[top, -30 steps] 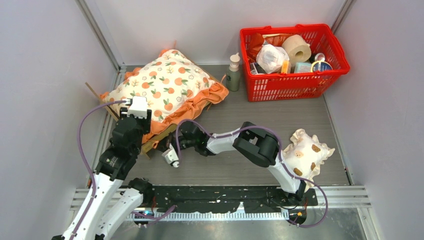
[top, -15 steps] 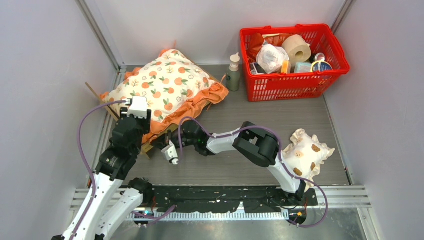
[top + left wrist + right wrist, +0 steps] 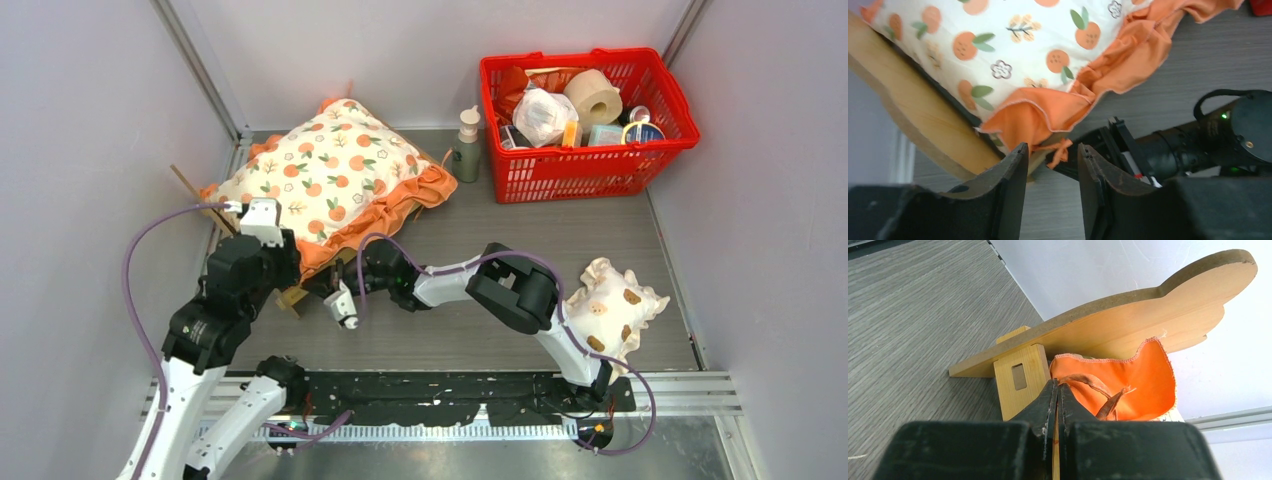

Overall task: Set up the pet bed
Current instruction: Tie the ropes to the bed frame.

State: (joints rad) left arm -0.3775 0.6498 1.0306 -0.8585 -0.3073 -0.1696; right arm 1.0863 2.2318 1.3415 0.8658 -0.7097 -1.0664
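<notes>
Cushion (image 3: 335, 170) and pet bed (image 3: 1148, 305), one each: right fingers (image 3: 1040, 410) pinch the cushion's orange tie (image 3: 1088, 381), left fingers (image 3: 1008, 190) spread apart.

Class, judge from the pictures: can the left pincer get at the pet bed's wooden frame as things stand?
Probably yes. The left pincer is open just short of the pet bed, whose wooden edge shows bare beside the orange ruffle. The right pincer, shut on the orange tie, crowds that corner.

The left gripper (image 3: 1050, 150) pulls back, leaving the cushion (image 3: 998, 45) just ahead; the right gripper (image 3: 1058, 383) edges closer to the pet bed (image 3: 1128, 310).
</notes>
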